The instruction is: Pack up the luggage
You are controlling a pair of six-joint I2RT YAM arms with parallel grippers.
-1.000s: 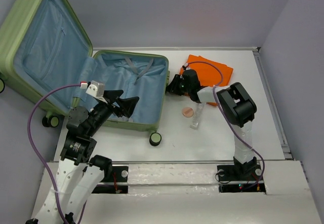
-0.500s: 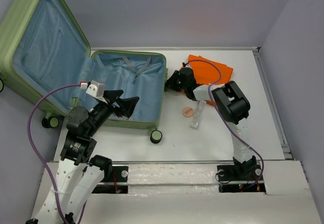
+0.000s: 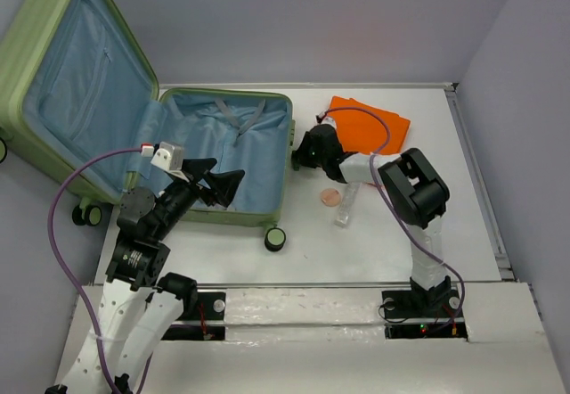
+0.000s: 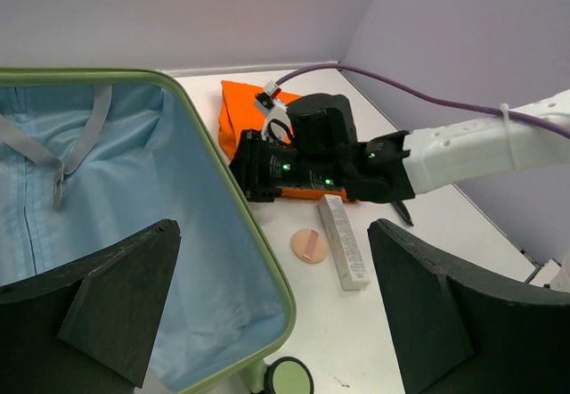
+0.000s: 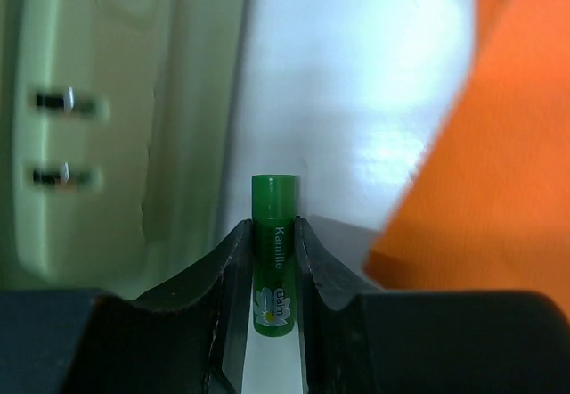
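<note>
The luggage [image 3: 240, 158] lies open on the table, a light-green shell with pale blue lining [image 4: 116, 189] and its lid [image 3: 80, 82] leaning back at the left. My right gripper [image 3: 303, 155] is low on the table between the luggage's right wall [image 5: 116, 127] and a folded orange cloth [image 3: 374, 125]. Its jaws [image 5: 273, 229] are shut on a small green lip balm stick [image 5: 273, 260], touching it on both sides. My left gripper [image 3: 218, 180] hovers wide open over the near right part of the luggage, and it holds nothing [image 4: 272, 233].
A round peach powder puff [image 3: 330, 198] and a long white box [image 3: 346, 205] lie on the table right of the luggage. A slim black item [image 4: 401, 211] lies beyond the box. A green caster wheel [image 3: 275, 238] sticks out at the luggage's near corner.
My right jaws have closed in on the lip balm, and that gripper has shifted slightly beside the luggage wall. The left arm has stayed still.
</note>
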